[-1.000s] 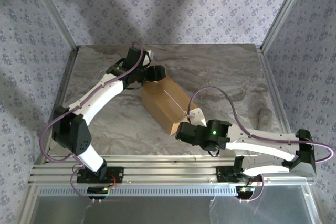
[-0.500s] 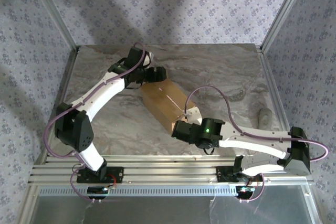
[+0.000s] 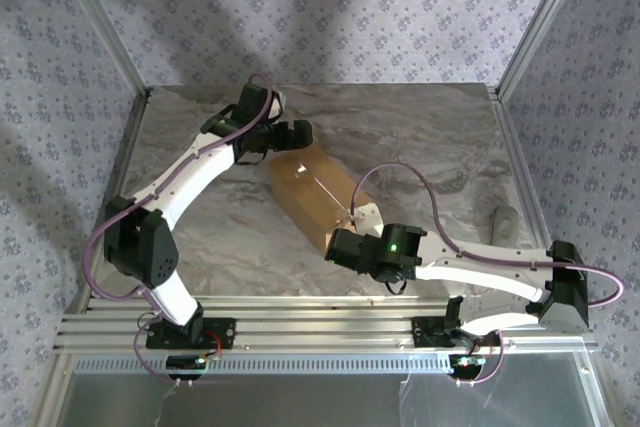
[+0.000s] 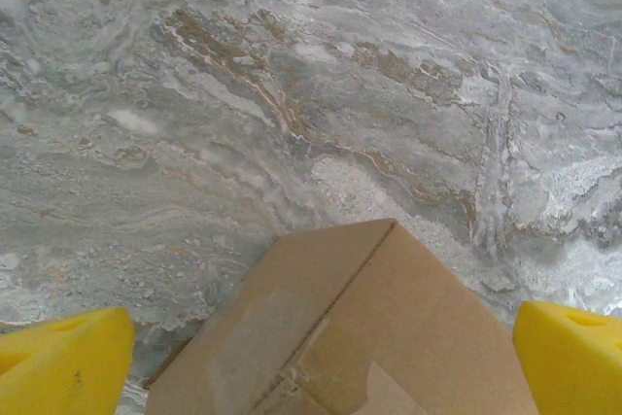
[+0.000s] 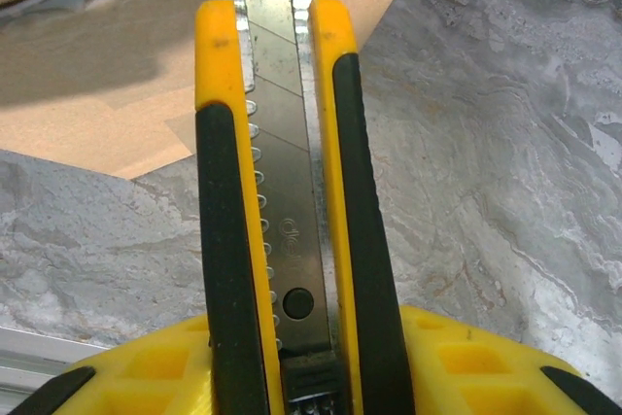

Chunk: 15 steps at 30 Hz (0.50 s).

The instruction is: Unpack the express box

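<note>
Left tool (image 3: 292,137) is opening to full width at the far end of the express box (image 3: 315,197), gripping nothing; yellow fingers (image 4: 63,362) are hanging either side of a box corner. Box is lying diagonally mid-worktop (image 3: 430,137), flaps closed. Right tool (image 3: 343,245) is clamping the utility knife (image 5: 282,191), blade pointing at the box's near end.

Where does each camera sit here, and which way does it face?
Top external: above and behind the arm bases, looking down on the table; both arms show, with the left gripper and right gripper at the express box.
Left wrist: looks down between its open yellow fingers at a taped corner of the box.
Right wrist: looks along the utility knife it grips, toward the box.
Shared: all three views show the box and the marble table.
</note>
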{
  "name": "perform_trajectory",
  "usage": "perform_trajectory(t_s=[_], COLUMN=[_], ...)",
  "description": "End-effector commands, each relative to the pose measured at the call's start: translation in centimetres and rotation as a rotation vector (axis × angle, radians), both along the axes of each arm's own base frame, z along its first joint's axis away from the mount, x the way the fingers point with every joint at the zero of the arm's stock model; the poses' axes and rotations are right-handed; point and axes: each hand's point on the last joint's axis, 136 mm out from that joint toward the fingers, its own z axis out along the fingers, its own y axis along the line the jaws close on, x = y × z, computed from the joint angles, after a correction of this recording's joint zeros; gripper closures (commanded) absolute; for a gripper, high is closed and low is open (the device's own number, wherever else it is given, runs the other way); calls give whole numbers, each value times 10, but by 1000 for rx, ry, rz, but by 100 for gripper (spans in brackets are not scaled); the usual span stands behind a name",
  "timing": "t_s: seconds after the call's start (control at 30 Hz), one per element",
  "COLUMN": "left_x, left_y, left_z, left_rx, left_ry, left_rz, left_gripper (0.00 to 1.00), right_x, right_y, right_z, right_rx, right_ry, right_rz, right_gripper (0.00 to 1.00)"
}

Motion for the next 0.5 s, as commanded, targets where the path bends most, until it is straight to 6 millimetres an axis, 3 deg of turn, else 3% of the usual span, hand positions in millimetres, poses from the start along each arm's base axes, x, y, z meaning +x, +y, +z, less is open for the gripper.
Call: perform_trajectory(t_s=[0.0,0.1,0.23,0.33,0.47], left_x=[1,-9,-45,-80,-131], left_y=[15,31,61,72,79], left_z=[24,32,38,27,-3], left_rx=[-24,-22,-12,-43,-23], left_ry=[-51,-70,-59,-10,71], left_rz=[55,100,161,178,155], left_gripper=[1,2,4,7,12], right_x=[2,2,2,2,3], right_y=[3,3,3,4,4], right_z=[13,13,13,16,15], right_rx=[37,37,38,44,36], right_ry=[-21,-19,-17,-18,-25], right_rz=[-29,-29,-36,-38,-46], right_gripper=[100,100,100,100,100])
